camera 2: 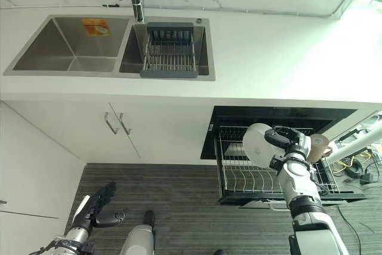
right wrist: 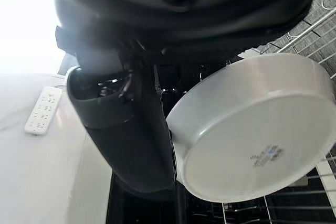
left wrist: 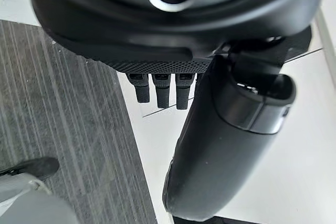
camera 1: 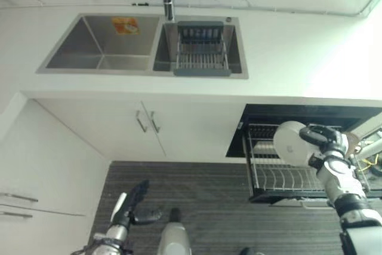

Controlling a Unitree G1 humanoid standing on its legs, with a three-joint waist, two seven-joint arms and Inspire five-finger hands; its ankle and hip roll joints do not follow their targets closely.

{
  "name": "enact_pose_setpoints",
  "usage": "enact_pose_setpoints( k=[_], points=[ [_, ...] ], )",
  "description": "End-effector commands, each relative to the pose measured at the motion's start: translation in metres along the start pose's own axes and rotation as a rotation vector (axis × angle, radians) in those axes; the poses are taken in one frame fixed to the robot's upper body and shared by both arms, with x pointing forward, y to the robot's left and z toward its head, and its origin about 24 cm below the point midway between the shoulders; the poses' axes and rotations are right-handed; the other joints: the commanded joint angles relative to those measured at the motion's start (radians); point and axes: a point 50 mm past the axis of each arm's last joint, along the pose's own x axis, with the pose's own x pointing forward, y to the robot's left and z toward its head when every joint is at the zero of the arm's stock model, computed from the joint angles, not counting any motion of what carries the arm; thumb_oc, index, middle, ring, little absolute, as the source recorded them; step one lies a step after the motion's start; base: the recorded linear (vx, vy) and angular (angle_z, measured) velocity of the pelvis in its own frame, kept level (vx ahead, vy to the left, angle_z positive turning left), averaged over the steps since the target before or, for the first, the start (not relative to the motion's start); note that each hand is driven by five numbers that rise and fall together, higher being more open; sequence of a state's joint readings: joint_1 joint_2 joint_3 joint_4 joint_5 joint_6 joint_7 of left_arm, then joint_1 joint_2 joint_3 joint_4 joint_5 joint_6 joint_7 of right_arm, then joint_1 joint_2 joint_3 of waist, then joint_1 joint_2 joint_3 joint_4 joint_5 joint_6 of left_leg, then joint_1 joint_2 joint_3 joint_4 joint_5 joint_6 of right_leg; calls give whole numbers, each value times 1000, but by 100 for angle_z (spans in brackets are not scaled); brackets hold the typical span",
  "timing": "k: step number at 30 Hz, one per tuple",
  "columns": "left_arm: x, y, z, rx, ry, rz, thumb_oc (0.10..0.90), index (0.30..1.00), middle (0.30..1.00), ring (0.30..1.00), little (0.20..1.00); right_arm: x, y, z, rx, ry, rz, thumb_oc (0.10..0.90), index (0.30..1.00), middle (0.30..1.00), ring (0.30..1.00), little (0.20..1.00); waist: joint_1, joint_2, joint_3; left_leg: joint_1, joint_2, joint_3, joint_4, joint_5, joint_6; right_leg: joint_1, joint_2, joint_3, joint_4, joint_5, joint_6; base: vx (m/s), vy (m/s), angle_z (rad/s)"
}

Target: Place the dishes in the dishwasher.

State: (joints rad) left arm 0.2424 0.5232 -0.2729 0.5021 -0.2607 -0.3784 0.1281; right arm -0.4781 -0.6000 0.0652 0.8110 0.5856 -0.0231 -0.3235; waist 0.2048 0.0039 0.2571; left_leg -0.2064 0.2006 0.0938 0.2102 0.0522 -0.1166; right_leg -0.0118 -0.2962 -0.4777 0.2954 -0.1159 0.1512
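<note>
White countertop (camera 2: 268,46) and a steel double sink (camera 2: 71,52) run across twelve o'clock. Thumb and curled fingers of the right hand (camera 2: 286,143) pinch a white dish (camera 2: 258,145) on edge, over the pulled-out dishwasher rack (camera 2: 239,174) at four o'clock. Relaxed, straight-fingered, the left hand (camera 2: 98,206) hangs over the striped floor (camera 2: 179,189) at seven o'clock.

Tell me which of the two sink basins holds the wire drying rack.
The right steel basin, by the tap, holds the dark-framed wire rack; the left basin has none.
</note>
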Motion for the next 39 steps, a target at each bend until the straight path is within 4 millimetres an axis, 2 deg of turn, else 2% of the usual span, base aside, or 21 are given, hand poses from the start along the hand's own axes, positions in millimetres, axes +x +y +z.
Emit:
enact_pose_setpoints(
  k=[1, 4, 8, 11, 20, 21, 25, 30, 32, 36, 37, 38, 39],
  points=[
    [13, 4, 43, -13, -245, 40, 800, 900, 900, 900, 900, 10, -22, 92, -14, -364, -104, 400, 300, 300, 300, 300, 15, -15, -28, 46, 6, 10, 90, -152, -27, -24, 4, 61, 5, 2, 18, 0, 0, 0],
    [15, 2, 42, -14, -246, 55, 800, 900, 900, 900, 900, 13, -27, 98, -107, -400, -191, 400, 300, 300, 300, 300, 35, -2, -11, 20, -5, -6, 90, -148, -24, -40, -6, 54, 5, 10, 21, -25, -5, 7],
    [15, 0, 41, -16, -250, 69, 800, 900, 900, 900, 900, 13, -25, 100, -218, -458, -258, 400, 300, 300, 300, 300, 43, 7, 0, 7, -10, -13, 90, -145, -21, -51, -11, 53, 5, 15, 23, -19, -2, 11],
    [16, 0, 44, -30, -270, 87, 800, 900, 900, 900, 900, 12, -22, 105, -347, -532, -340, 400, 300, 300, 300, 300, 55, 24, 28, -4, -15, -20, 90, -148, -20, -60, -19, 52, 5, 16, 27, -34, 4, 6],
    [18, 4, 56, -55, -320, 105, 800, 900, 900, 900, 900, 14, -19, 112, -486, -576, -360, 400, 300, 300, 300, 300, 70, 46, 70, -51, -29, -34, 90, -145, -14, -104, -36, 54, 5, 29, 33, -49, -4, 2],
    [19, 5, 59, -67, -335, 114, 800, 900, 900, 900, 900, 15, -15, 111, -510, -568, -341, 400, 300, 300, 300, 300, 74, 55, 86, -69, -34, -37, 90, -143, -12, -122, -42, 55, 5, 34, 34, -121, -3, 8],
    [19, 7, 62, -82, -355, 122, 800, 900, 900, 900, 900, 18, -8, 101, -530, -523, -283, 400, 300, 300, 300, 300, 80, 66, 102, -90, -41, -40, 90, -142, -9, -143, -51, 55, 5, 39, 36, -63, 8, 8],
    [21, 4, 71, -99, -389, 122, 800, 900, 900, 900, 900, 20, -4, 77, -464, -404, -223, 400, 300, 300, 300, 300, 81, 81, 121, -107, -48, -42, 90, -142, -4, -163, -63, 54, 5, 47, 37, -48, 10, 4],
    [23, 1, 75, -110, -405, 120, 800, 900, 900, 900, 900, 20, 3, 55, -421, -301, -146, 400, 300, 300, 300, 300, 78, 88, 128, -114, -51, -41, 90, -142, -3, -173, -69, 54, 5, 52, 38, -61, 20, 0],
    [25, -1, 80, -115, -420, 121, 800, 900, 900, 900, 900, 18, 10, 36, -353, -219, -109, 400, 300, 300, 300, 300, 72, 92, 133, -115, -50, -39, 90, -144, -2, -180, -73, 56, 5, 55, 37, -33, 12, -1],
    [25, -2, 81, -117, -421, 122, 800, 900, 900, 900, 900, 17, 12, 33, -349, -207, -102, 411, 316, 316, 316, 316, 71, 93, 133, -115, -51, -39, 90, -145, -2, -182, -73, 57, 5, 55, 37, -39, 19, -2],
    [26, -3, 82, -120, -425, 124, 800, 900, 900, 900, 900, 17, 14, 28, -343, -178, -78, 609, 613, 613, 613, 613, 69, 94, 134, -116, -50, -38, 90, -145, -2, -184, -74, 58, 5, 56, 37, -37, 18, 0],
    [26, -3, 83, -120, -426, 124, 800, 900, 900, 900, 900, 16, 15, 26, -341, -168, -72, 689, 733, 733, 733, 733, 68, 95, 133, -116, -50, -37, 90, -144, -3, -185, -74, 58, 5, 56, 37, -41, 19, 1]
  ],
)
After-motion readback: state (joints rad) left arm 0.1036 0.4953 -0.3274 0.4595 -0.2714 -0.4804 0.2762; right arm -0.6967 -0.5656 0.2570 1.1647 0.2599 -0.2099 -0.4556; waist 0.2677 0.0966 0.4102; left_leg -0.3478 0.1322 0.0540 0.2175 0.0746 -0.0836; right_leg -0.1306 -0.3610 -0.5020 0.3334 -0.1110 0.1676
